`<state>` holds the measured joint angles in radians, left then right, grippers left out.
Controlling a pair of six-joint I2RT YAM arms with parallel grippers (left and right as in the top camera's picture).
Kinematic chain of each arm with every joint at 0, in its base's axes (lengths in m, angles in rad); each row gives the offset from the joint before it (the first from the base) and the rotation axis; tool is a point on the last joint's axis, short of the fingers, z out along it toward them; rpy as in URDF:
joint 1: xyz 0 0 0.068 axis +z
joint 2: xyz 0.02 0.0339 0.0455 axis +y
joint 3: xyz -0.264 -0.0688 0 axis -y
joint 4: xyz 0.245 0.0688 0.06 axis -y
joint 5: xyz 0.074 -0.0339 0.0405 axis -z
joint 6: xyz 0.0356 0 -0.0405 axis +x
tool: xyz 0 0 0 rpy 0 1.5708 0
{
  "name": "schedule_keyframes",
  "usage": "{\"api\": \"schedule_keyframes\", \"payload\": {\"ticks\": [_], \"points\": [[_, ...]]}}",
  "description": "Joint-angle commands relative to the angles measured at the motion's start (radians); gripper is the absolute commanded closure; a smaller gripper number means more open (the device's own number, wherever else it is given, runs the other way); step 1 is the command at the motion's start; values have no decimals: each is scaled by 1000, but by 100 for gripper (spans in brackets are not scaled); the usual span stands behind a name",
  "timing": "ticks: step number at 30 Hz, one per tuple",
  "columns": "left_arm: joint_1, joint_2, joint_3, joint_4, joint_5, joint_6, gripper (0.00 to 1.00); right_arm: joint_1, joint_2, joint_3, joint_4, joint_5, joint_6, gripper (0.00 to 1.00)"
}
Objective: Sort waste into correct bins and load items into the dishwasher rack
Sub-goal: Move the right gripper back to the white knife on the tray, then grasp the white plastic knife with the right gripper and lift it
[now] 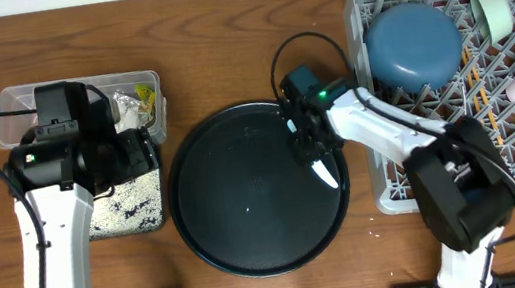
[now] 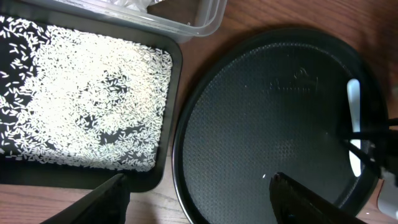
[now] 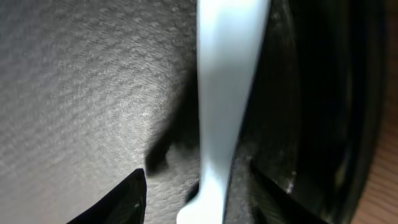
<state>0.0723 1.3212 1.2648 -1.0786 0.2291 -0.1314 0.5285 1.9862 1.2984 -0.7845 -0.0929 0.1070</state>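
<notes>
Overhead bright, sharp. Right wrist cam v. close: knife (image 3: 227, 81) ahead of right gripper (image 3: 198, 177) blurred; soft sheen on tray (image 3: 93, 93) to its left.

Reaching inward with two white arms, both sets of jaws apart.

Rises from the near left edge, bends right at the wrist, holds left gripper (image 1: 141, 152) (image 2: 199, 198) wide open, pointing down; stretches from the near right corner up and leftward, elbow bent, right gripper (image 1: 308, 149) (image 3: 198, 198) set low, fingers (image 3: 127, 200) more narrowly parted.
</notes>
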Motion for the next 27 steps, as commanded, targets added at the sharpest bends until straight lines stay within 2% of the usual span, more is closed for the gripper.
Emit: {"api": "schedule_keyframes", "payload": {"ticks": [1,3,9,16,20,27], "points": [[5,5,2,-6,-2,-5,26,8,41,3,13,42,38,52],[5,5,2,-6,-2,-5,27,8,50,2,19,42,38,54],[5,5,2,-6,-2,-5,26,8,52,2,18,61,39,68],[5,5,2,-7,-2,-5,26,9,52,2,10,171,39,73],[5,5,2,-8,-2,-5,27,9,52,2,10,217,38,79],[5,5,2,-8,-2,-5,27,10,52,2,11,224,38,83]]}}
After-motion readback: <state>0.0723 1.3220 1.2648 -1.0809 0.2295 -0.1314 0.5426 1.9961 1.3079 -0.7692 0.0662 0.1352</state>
